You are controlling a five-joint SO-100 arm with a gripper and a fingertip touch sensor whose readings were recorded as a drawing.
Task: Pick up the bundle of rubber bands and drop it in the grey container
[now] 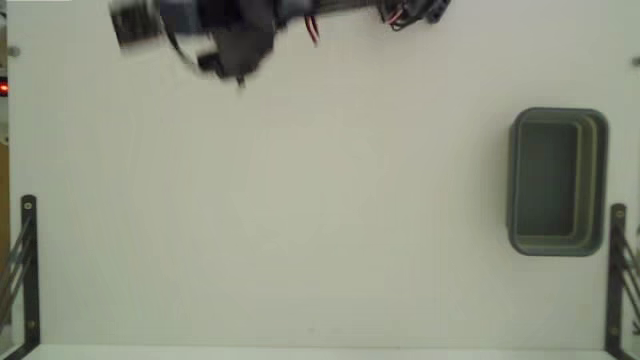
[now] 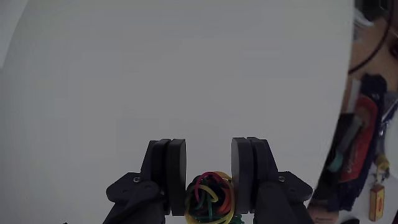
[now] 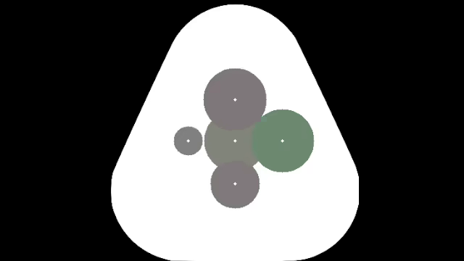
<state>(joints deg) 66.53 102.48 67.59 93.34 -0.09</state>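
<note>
The table [image 1: 320,220] has a smooth, matt white top, and the black brackets [image 1: 28,270] at its lower corners in the fixed view look like thin painted metal. The grey container [image 1: 556,182] on the table looks like moulded plastic, grey-green with a dull, even sheen on its thick rim. Above the table in the wrist view, the gripper [image 2: 209,168] has matt black plastic fingers [image 2: 166,174] with faint layered edges, and between them the bundle of rubber bands [image 2: 210,198] looks like thin, slightly glossy rubber in yellow, red and green.
</note>
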